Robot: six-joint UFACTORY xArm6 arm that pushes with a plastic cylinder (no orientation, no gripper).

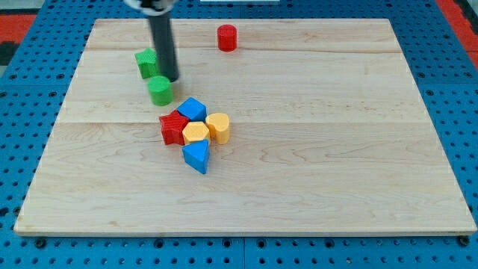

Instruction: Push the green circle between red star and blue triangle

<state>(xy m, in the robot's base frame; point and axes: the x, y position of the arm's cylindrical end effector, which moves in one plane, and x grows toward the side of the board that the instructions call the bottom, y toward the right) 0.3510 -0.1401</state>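
The green circle [160, 90] sits on the wooden board [314, 134] at the upper left. My tip [171, 78] is just behind it, at its upper right edge, touching or nearly so. The red star [174, 128] lies below the green circle, in a tight cluster. The blue triangle [197, 156] lies at the bottom of that cluster, below and right of the red star. A yellow block [196, 133] sits between the star and the triangle.
A second green block [146, 63] sits left of the rod. A blue cube [193, 109] and another yellow block [218, 126] belong to the cluster. A red cylinder [227, 37] stands near the view's top.
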